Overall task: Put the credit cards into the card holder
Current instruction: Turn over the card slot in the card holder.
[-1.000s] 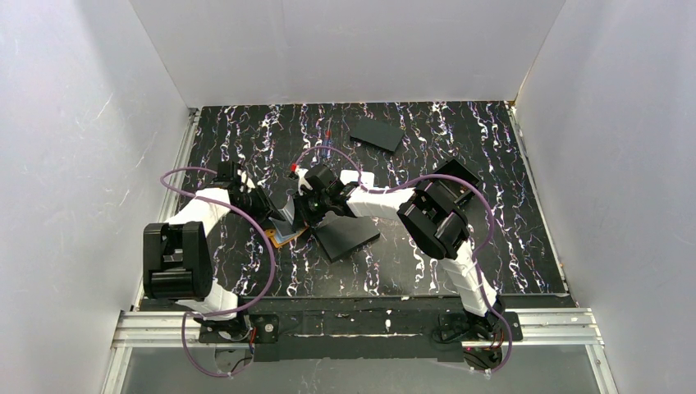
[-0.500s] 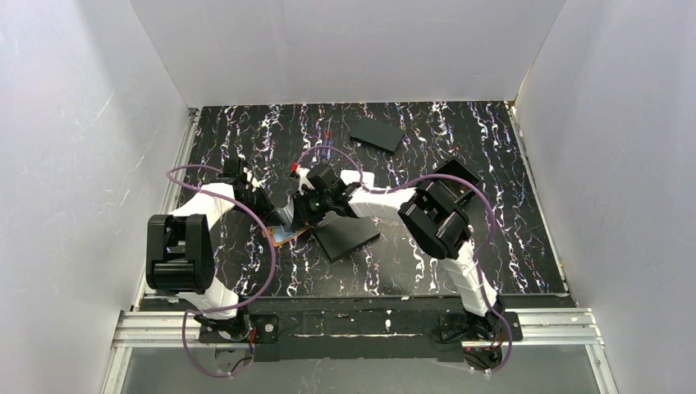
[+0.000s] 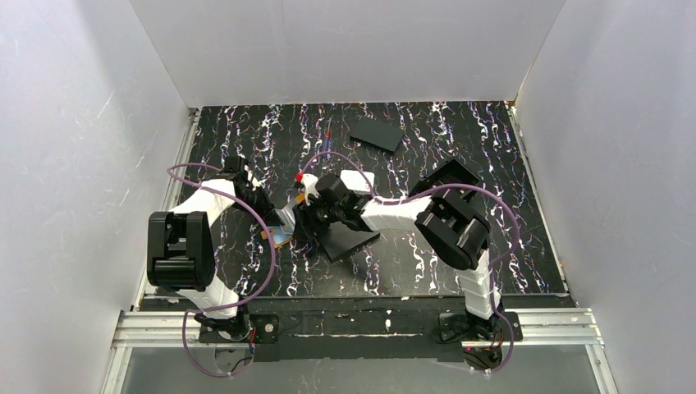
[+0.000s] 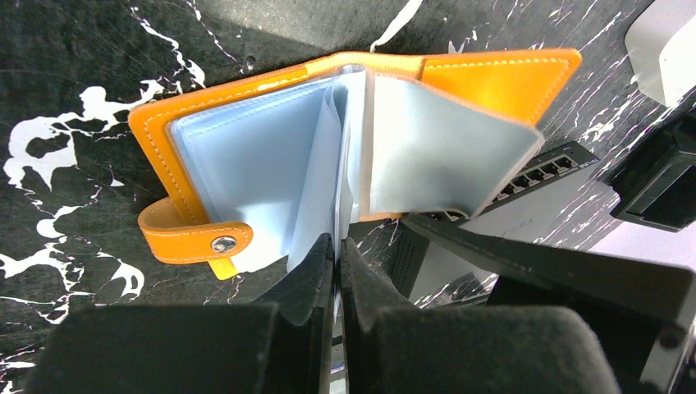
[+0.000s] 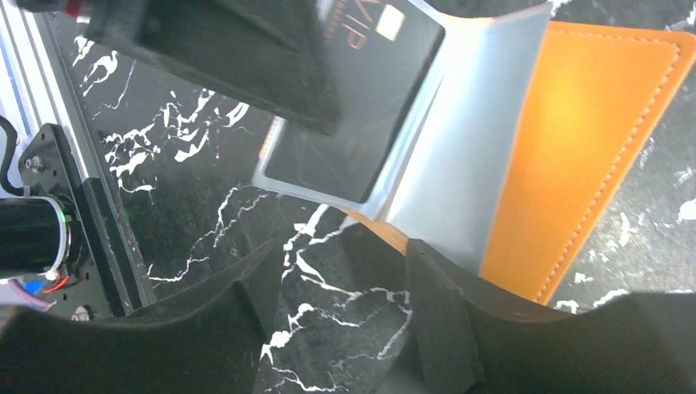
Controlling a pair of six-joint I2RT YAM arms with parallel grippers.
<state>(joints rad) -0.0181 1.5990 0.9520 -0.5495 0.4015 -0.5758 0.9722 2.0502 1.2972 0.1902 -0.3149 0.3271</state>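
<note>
One holder point(image 4: 246, 156) lies open on the table point(image 3: 509, 222), left of centre, orange cover down and pale blue sleeves fanned up. A black card point(image 5: 361, 123) marked VIP sits in one clear sleeve. The left gripper point(image 4: 336, 246) is pinched tight on the edge of a sleeve. The right gripper point(image 5: 332, 271) hangs just beside the holder's opposite side, fingers apart, bare table showing between them. A black rectangle point(image 3: 349, 238) lies just right of the holder, partly under the right arm. Another rectangle point(image 3: 376, 133) lies well apart, near the far edge.
</note>
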